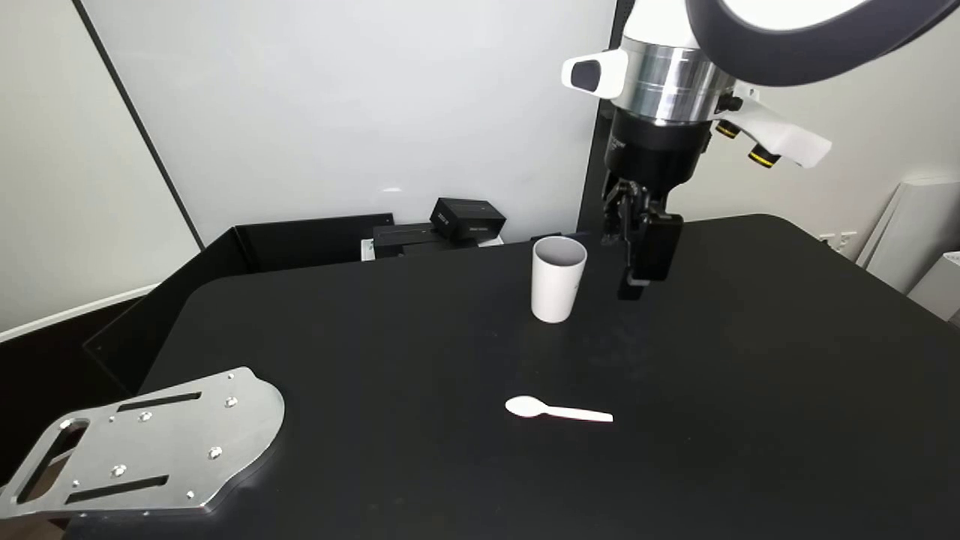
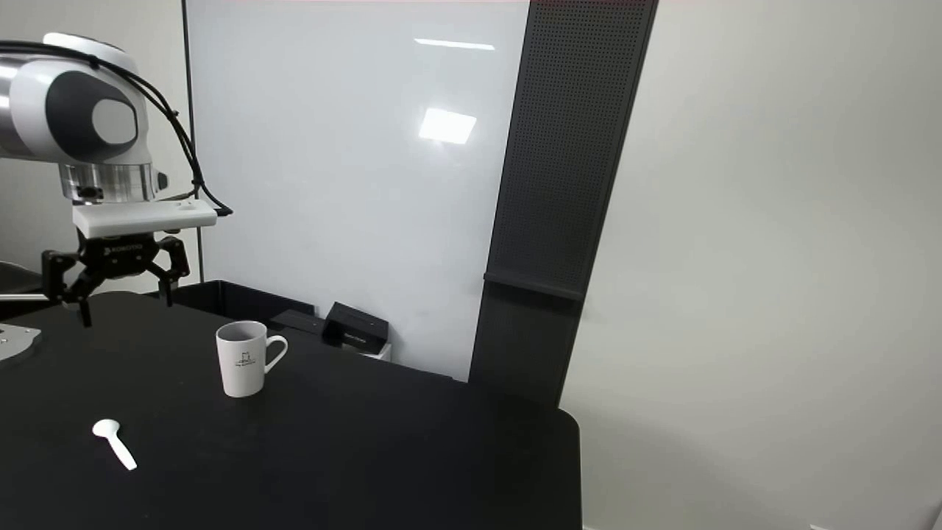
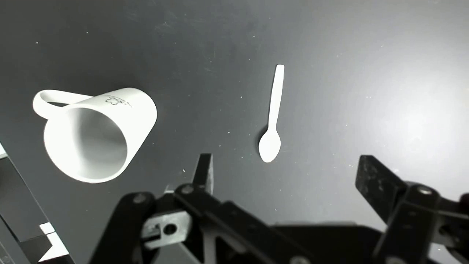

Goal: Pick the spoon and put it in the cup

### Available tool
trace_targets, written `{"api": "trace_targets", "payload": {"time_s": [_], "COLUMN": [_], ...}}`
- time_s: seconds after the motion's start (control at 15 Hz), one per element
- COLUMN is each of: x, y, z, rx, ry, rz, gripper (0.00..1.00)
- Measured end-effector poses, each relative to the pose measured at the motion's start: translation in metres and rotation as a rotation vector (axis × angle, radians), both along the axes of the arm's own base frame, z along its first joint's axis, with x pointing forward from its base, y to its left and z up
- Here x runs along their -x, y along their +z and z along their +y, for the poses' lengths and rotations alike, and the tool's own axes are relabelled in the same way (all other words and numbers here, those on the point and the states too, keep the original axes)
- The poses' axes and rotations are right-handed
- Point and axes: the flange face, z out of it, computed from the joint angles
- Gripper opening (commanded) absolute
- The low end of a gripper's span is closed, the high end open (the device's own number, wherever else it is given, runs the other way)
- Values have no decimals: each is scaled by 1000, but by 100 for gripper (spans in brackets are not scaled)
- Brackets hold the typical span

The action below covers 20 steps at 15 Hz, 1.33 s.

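The white spoon lies flat on the black table, in both exterior views (image 1: pixel 559 409) (image 2: pixel 114 443) and the wrist view (image 3: pixel 273 117). The white cup stands upright, in both exterior views (image 1: pixel 553 289) (image 2: pixel 241 368) and the wrist view (image 3: pixel 137 113). It has a handle and a small dark print; its visible inside is empty. My gripper (image 1: pixel 631 262) is open and empty, raised above the table. Its fingers are spread wide in an exterior view (image 2: pixel 126 308). In the wrist view, the spoon lies ahead of the gap between the fingertips (image 3: pixel 285 158), bowl end nearer; the cup is left.
A grey metal plate with slots (image 1: pixel 172 442) lies at the table's left edge in an exterior view. Black boxes (image 1: pixel 466 217) (image 2: pixel 355 327) sit behind the table edge by the white wall panel. The black table (image 1: pixel 390 465) has rounded corners.
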Motion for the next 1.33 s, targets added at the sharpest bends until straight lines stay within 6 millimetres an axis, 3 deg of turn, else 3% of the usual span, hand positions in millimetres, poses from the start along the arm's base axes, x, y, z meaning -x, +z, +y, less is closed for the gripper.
{"api": "trace_targets", "payload": {"time_s": [0.4, 1.33], "x": [1, 13], "y": [-17, -91], "z": [6, 28], "rx": [5, 12], "ry": [60, 57], "rz": [-70, -58], "gripper": [100, 100]}}
